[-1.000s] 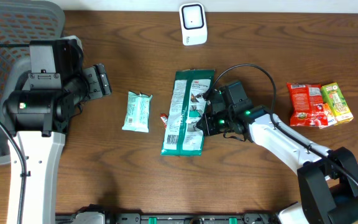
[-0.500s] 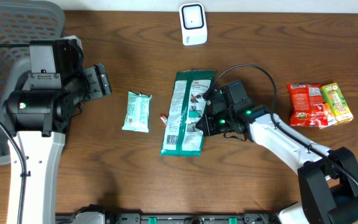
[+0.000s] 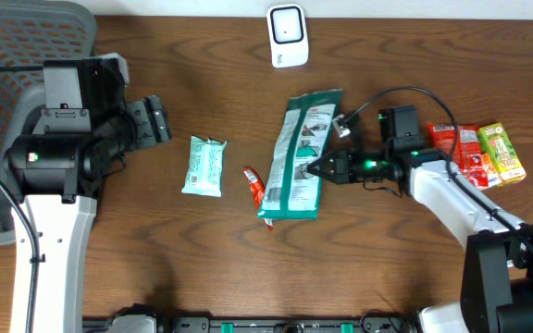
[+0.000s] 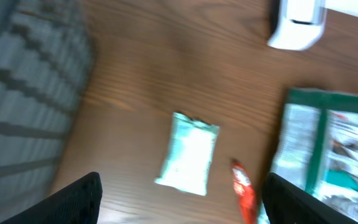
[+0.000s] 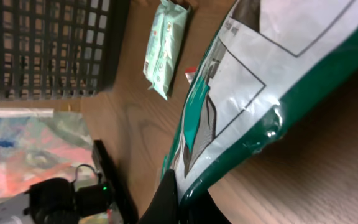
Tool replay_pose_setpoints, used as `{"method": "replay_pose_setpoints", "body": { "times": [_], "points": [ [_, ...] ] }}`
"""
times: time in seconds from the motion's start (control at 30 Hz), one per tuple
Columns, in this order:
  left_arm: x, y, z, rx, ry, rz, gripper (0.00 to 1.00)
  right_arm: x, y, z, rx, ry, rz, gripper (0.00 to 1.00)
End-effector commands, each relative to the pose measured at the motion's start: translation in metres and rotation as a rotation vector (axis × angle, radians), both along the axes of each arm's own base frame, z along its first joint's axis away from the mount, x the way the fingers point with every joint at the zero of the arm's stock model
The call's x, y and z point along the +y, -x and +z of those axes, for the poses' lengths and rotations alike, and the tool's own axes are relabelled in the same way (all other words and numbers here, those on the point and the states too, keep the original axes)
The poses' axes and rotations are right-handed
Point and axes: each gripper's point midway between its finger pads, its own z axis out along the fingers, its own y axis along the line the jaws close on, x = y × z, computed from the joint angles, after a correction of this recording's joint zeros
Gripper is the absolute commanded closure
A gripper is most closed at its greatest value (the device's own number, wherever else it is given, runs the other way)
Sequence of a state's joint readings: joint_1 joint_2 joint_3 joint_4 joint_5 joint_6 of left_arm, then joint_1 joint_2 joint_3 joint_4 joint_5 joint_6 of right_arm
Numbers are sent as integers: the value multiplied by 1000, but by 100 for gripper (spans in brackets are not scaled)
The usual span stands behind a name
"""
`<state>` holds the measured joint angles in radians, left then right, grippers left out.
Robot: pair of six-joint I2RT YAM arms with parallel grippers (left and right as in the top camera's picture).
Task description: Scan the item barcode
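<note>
The right claw (image 3: 322, 167) is clamped on the right edge of the green pouch (image 3: 299, 157), which sits over the tabletop (image 3: 202, 250) just below the white scanner (image 3: 287, 35). The left claw (image 3: 155, 120) hangs wide open and empty, far left of the scanner.

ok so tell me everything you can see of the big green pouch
The green pouch is a large flat bag of glossy plastic, dark green with white printed panels. It lies lengthwise near the middle of the table, its far end tilted right. The right gripper is shut on its right edge, about midway along. A small red sachet sits by its lower left edge. Whether it is lifted off the table is unclear.
</note>
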<state>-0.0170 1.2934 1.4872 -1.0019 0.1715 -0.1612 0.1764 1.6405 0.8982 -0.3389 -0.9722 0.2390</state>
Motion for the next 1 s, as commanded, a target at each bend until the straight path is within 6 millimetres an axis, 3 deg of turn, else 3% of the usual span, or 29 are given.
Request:
{"method": "replay_pose_setpoints", "body": {
  "times": [0.0, 0.2, 0.4, 0.43, 0.6, 0.7, 0.97],
  "points": [
    [-39, 8, 4, 21, 182, -142, 17, -9, 1, 7, -32, -9, 5, 99],
    [-83, 19, -33, 152, 314, -313, 17, -36, 0, -28, 17, 212, -77, 99],
    [-115, 12, -64, 251, 368, -397, 18, -55, 18, -54, 70, 359, -65, 99],
    [-118, 9, -71, 264, 365, -406, 20, -57, 21, -58, 81, 374, -67, 99],
    [-143, 4, -110, 377, 361, -453, 58, -63, 32, -71, 111, 404, -69, 99],
    [-162, 7, -132, 439, 354, -494, 73, -63, 35, -76, 114, 403, -74, 99],
    [-208, 19, -181, 549, 324, -592, 76, -63, 35, -77, 136, 399, -95, 99]
  ]
}}
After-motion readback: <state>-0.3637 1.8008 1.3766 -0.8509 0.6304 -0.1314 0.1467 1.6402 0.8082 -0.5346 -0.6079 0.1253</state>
